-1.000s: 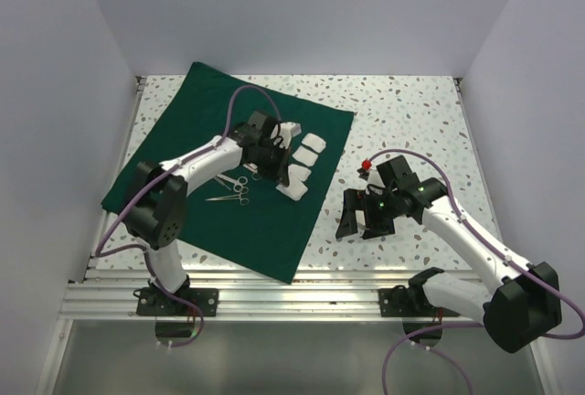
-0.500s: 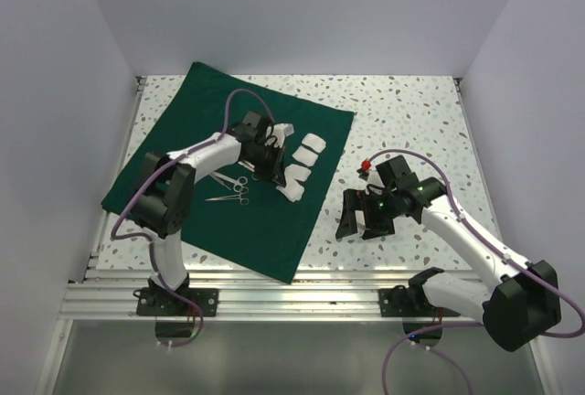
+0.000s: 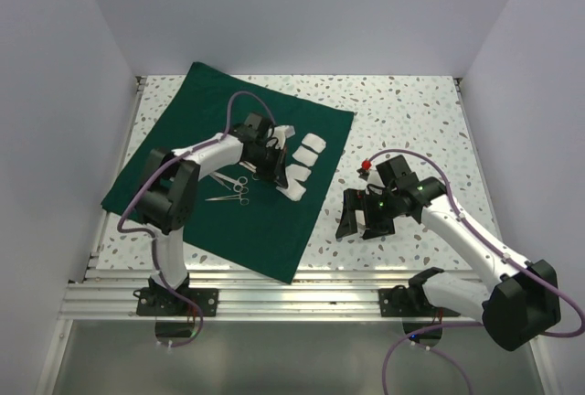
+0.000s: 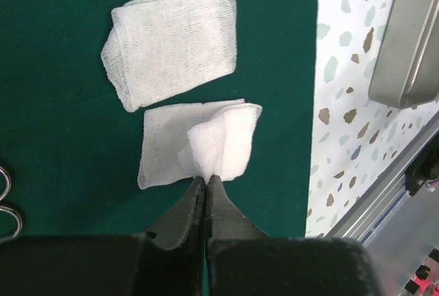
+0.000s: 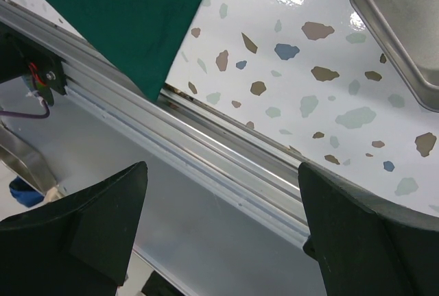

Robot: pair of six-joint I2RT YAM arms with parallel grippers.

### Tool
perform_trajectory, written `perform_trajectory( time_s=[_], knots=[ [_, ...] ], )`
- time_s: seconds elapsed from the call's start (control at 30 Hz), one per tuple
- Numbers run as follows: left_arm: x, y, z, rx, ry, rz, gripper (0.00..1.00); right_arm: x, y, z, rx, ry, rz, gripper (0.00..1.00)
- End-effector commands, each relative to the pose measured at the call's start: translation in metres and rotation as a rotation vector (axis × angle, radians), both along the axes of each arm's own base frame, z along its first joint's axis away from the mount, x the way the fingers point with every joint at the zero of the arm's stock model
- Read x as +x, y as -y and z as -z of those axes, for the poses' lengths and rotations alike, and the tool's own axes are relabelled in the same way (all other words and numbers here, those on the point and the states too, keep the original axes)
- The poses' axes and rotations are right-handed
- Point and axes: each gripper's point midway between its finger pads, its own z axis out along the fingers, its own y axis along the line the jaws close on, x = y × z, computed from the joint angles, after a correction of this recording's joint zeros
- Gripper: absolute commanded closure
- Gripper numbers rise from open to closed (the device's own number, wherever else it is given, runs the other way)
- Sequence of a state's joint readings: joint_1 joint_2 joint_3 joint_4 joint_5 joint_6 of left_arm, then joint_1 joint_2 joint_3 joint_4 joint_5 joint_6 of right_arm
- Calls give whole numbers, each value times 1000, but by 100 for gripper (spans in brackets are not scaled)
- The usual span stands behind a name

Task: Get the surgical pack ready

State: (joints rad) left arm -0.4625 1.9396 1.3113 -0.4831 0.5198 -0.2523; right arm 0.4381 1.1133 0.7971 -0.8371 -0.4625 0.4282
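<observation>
The dark green drape (image 3: 219, 208) lies flat on the table's left half, with several white gauze squares (image 3: 311, 144) on its right part. My left gripper (image 4: 206, 178) is shut on the corner of one gauze square (image 4: 225, 138), pinching it up over a flat gauze square (image 4: 161, 152). Another gauze square (image 4: 171, 42) lies beyond. Scissors and forceps (image 3: 233, 186) lie on the drape left of my left gripper (image 3: 271, 165). My right gripper (image 3: 359, 219) is open and empty, right of the drape. The steel tray (image 5: 405, 22) lies beside it and also shows in the left wrist view (image 4: 411, 42).
The aluminium rail (image 5: 226, 159) runs along the table's front edge, under my right gripper's fingers (image 5: 89, 220). The drape's near corner (image 5: 123, 15) reaches toward that rail. White walls enclose the speckled table (image 3: 411, 112) on three sides.
My left arm's elbow has swung right and up while its gripper stays at the gauze squares, shifted slightly left. The right arm has not moved.
</observation>
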Motion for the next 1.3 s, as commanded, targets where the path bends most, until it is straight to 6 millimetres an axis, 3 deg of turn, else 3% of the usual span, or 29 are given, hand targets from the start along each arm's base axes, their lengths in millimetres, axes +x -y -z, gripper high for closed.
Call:
perform_trajectory(
  time_s=[0.0,0.33,0.4,0.7,1.07,1.27],
  knots=[
    [14,1,1,-8,24,-6,100,7,-3,-5,11,30,-7,5],
    [18,-7,12,41,34,-23,99,7,-3,-3,10,22,-2,5],
    [21,-10,7,55,58,-33,89,7,-3,-4,13,24,-4,5],
    [30,-16,-9,80,123,-58,65,7,-4,-2,18,16,-6,5],
    [36,-20,-6,118,149,-75,52,8,-5,-2,21,16,-4,5],
    [33,-11,4,121,133,-44,48,7,-5,-1,21,10,-7,5]
  ],
)
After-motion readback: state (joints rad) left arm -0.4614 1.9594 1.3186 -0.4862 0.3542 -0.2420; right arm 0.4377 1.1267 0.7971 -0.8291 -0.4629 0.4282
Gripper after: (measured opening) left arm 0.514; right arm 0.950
